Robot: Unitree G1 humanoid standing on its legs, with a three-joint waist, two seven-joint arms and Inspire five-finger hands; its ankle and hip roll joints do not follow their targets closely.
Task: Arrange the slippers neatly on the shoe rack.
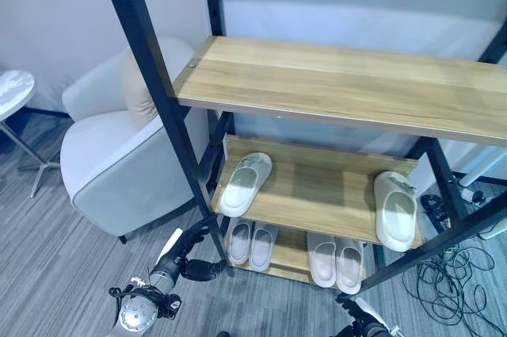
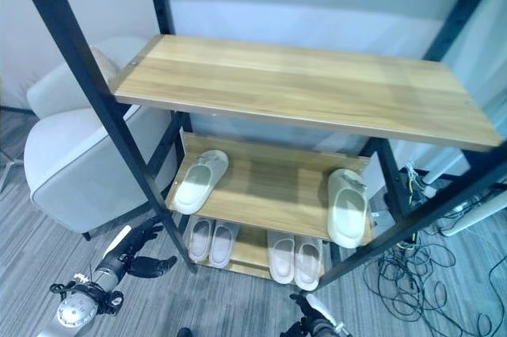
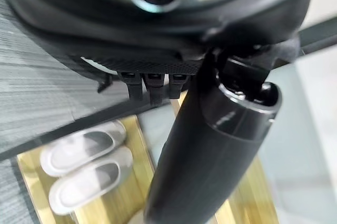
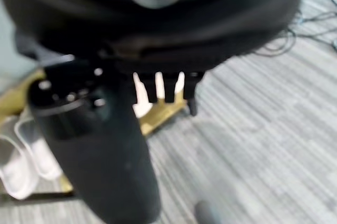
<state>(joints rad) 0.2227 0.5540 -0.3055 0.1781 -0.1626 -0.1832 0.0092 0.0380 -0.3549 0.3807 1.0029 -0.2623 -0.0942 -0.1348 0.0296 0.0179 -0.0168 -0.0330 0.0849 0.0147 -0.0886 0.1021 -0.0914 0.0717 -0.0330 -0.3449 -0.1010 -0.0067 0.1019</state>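
Note:
The black-framed shoe rack (image 1: 333, 87) has three wooden shelves. On the middle shelf (image 1: 317, 186) one pale slipper (image 1: 245, 184) lies at the left end. Another pale slipper (image 1: 395, 210) lies at the right end, partly over the front edge. Two pairs of white slippers stand side by side on the bottom shelf, the left pair (image 1: 252, 243) and the right pair (image 1: 335, 260). My left hand (image 1: 186, 258) hangs low by the rack's front left post, open and empty. My right hand (image 2: 313, 323) is low in front of the rack's right half, open and empty.
A white armchair (image 1: 119, 155) with a beige cushion stands left of the rack. A small round table (image 1: 12, 87) is at the far left. Loose cables (image 1: 451, 273) lie on the grey carpet to the right of the rack.

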